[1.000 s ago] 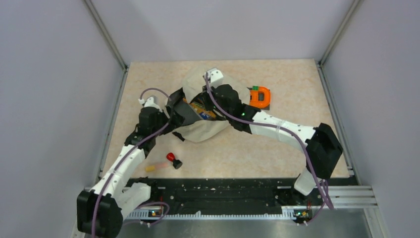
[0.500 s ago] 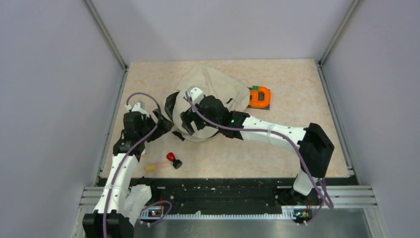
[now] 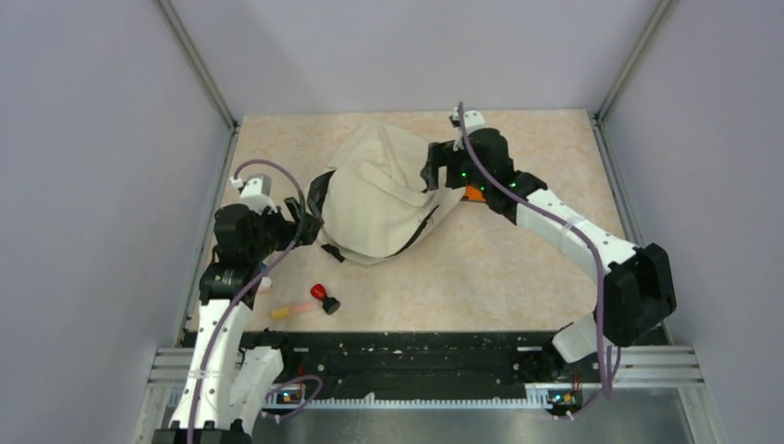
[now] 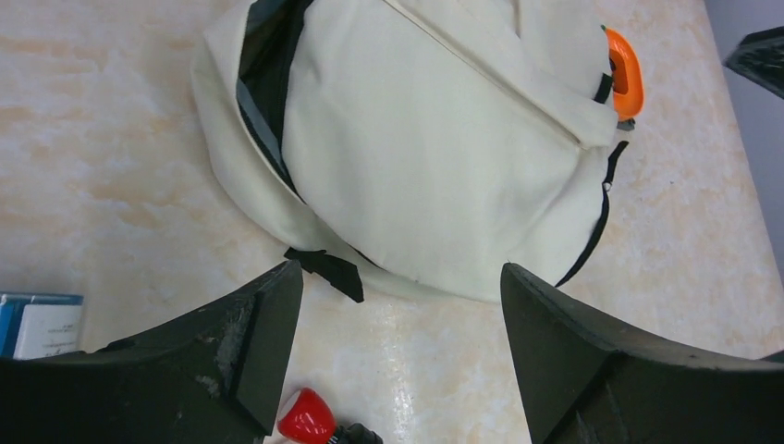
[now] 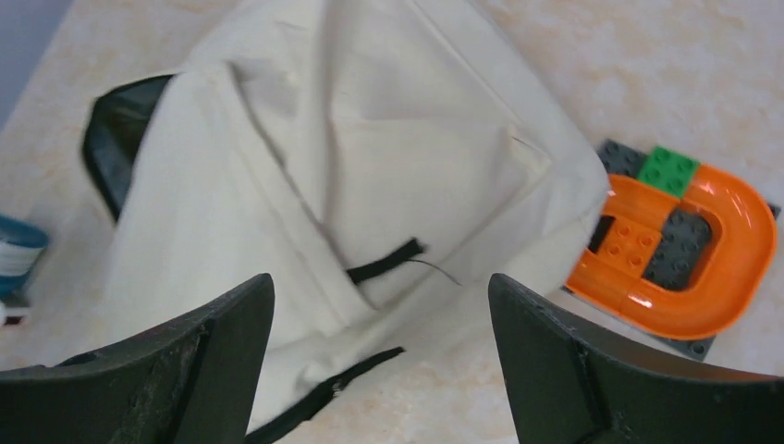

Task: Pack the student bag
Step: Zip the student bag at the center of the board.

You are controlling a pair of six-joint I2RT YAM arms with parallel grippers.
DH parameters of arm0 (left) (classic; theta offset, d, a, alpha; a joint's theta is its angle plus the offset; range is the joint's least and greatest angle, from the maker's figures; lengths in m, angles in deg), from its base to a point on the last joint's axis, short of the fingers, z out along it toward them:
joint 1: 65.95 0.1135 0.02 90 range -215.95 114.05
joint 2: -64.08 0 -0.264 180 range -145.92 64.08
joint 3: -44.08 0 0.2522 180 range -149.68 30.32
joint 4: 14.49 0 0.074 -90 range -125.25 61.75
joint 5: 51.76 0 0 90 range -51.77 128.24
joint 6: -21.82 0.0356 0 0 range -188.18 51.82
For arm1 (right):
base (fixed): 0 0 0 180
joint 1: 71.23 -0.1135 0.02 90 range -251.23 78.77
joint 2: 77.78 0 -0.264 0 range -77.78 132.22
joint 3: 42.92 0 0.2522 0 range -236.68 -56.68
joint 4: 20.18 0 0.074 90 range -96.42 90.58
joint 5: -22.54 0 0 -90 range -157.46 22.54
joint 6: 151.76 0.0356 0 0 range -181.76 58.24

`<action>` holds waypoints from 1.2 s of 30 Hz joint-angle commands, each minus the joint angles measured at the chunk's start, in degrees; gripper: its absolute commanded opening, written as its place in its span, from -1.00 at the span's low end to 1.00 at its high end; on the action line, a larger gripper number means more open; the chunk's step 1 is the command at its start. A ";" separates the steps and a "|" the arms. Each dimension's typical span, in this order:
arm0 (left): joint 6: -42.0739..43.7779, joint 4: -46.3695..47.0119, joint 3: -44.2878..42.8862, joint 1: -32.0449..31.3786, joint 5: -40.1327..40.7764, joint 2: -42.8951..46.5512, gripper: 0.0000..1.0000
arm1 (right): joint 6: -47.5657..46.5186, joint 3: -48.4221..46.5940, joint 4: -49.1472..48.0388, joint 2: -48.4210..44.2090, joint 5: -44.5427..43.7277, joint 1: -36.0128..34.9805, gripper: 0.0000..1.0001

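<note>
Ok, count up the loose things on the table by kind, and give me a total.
student bag: 1
orange block toy: 1
red-capped knob: 1
pale stick: 1
blue box: 1
white-and-pink item: 1
Total: 6

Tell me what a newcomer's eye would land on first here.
The cream student bag dominates, slumped at mid-table with a dark opening gaping on its left side. Beside its right edge sits a bright orange toy track on a grey plate, and nearer the arm bases lies a small red-capped piece. The left end effector and right end effector both face the bag, open and empty.
</note>
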State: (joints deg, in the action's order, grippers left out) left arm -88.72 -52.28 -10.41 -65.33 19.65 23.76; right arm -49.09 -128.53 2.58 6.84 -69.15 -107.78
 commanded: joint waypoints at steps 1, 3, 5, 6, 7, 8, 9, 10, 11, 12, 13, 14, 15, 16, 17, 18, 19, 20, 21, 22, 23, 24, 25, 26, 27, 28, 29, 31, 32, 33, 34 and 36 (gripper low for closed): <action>5.21 -0.48 -4.87 -0.45 -7.77 -4.01 0.64 | 7.09 3.65 -0.21 3.32 6.62 7.66 0.64; 6.79 -1.03 -5.92 -3.79 -8.55 -5.68 0.63 | 8.10 4.58 -1.30 4.70 7.79 9.38 0.58; 8.36 -1.03 -6.78 -6.53 -6.89 -6.68 0.63 | 8.40 4.70 -1.80 5.93 8.72 9.72 0.53; 9.28 -1.14 -7.29 -8.11 -5.69 -7.54 0.63 | 8.61 4.73 -2.32 6.70 9.67 9.72 0.49; 10.11 -1.30 -7.93 -9.71 -4.48 -8.17 0.63 | 9.11 4.82 -2.83 7.28 10.64 9.75 0.46; 10.94 -1.47 -8.80 -11.35 -3.16 -9.00 0.63 | 9.66 4.87 -3.12 7.97 11.44 9.75 0.43; 11.71 -1.89 -9.66 -12.79 -1.94 -9.99 0.63 | 10.25 4.72 -3.18 8.63 11.71 9.73 0.39; 12.39 -2.33 -10.52 -13.85 -1.14 -10.95 0.63 | 10.83 4.64 -3.01 9.30 11.86 9.75 0.34; 12.90 -2.75 -11.43 -14.55 -0.54 -11.97 0.63 | 11.32 4.54 -2.86 9.86 11.99 9.75 0.28; 13.19 -3.11 -12.23 -14.81 -0.35 -12.95 0.63 | 11.76 4.58 -2.58 10.26 12.24 9.74 0.22; 13.22 -3.34 -12.86 -14.85 -0.31 -13.70 0.63 | 12.11 4.68 -2.41 10.48 12.52 9.75 0.16; 13.44 -3.38 -13.41 -14.86 -0.43 -14.33 0.63 | 12.34 4.96 -2.22 10.59 12.84 9.75 0.12; 13.71 -3.39 -13.75 -14.86 -0.60 -14.77 0.63 | 12.68 5.36 -2.10 10.57 13.04 9.75 0.09; 13.99 -3.39 -14.04 -14.86 -0.79 -15.09 0.63 | 12.94 6.16 -2.19 10.34 13.26 9.68 0.06; 14.18 -3.37 -14.18 -14.86 -0.95 -15.38 0.63 | 13.36 6.63 -2.50 10.12 13.60 9.66 0.04; 14.48 -3.18 -14.28 -14.86 -1.11 -15.67 0.63 | 13.64 7.32 -2.81 9.91 14.16 9.60 0.01; 14.81 -2.99 -14.29 -14.86 -1.32 -15.88 0.63 | 14.00 7.85 -3.06 9.73 14.68 9.51 -0.02; 15.00 -2.96 -14.32 -14.93 -1.39 -16.11 0.63 | 14.17 8.31 -3.15 9.49 15.04 9.35 -0.04; 15.13 -2.94 -14.29 -14.95 -1.51 -16.33 0.63 | 14.35 8.62 -3.19 9.31 15.01 9.07 -0.05; 15.13 -2.87 -14.17 -14.95 -1.48 -16.40 0.63 | 14.40 8.89 -3.19 9.21 14.81 8.76 -0.06; 15.17 -2.86 -14.05 -14.95 -1.43 -16.53 0.63 | 14.40 8.99 -3.07 9.12 14.77 8.49 -0.07; 15.25 -2.80 -13.84 -14.99 -1.26 -16.56 0.63 | 14.39 9.14 -2.89 9.16 14.77 8.25 -0.07; 15.32 -2.66 -13.55 -14.93 -1.01 -16.49 0.63 | 14.49 9.27 -2.92 9.12 14.80 8.05 -0.08; 15.35 -2.50 -13.24 -14.96 -0.66 -16.40 0.63 | 14.63 9.42 -2.99 9.13 14.81 7.92 -0.10; 15.41 -2.39 -13.06 -15.03 -0.55 -16.31 0.63 | 14.84 9.65 -3.09 9.05 14.80 7.82 -0.12; 15.57 -2.35 -12.87 -15.04 -0.36 -16.21 0.63 | 15.11 9.95 -3.10 8.88 14.75 7.69 -0.14; 15.61 -2.30 -12.74 -15.04 -0.29 -16.16 0.63 | 15.25 10.26 -3.40 8.56 14.71 7.68 -0.15; 15.67 -2.13 -12.55 -15.04 -0.04 -16.11 0.63 | 15.65 10.98 -4.44 7.85 14.54 7.64 -0.17; 15.68 -2.09 -12.46 -15.04 0.15 -16.20 0.63 | 15.83 11.26 -4.84 7.64 14.41 7.64 -0.19; 15.66 -2.04 -12.36 -15.04 0.21 -16.24 0.63 | 15.97 11.40 -5.06 7.59 14.36 7.62 -0.20; 15.69 -2.01 -12.36 -15.04 0.31 -16.32 0.63 | 16.08 11.49 -5.36 7.58 14.39 7.56 -0.23; 15.69 -2.01 -12.38 -15.04 0.31 -16.37 0.63 | 16.30 11.69 -5.79 7.61 14.39 7.55 -0.36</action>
State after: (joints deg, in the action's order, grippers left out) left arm -73.96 -56.39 -22.39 -80.15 19.38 7.17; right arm -33.95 -117.41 -1.09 17.09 -55.29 -99.57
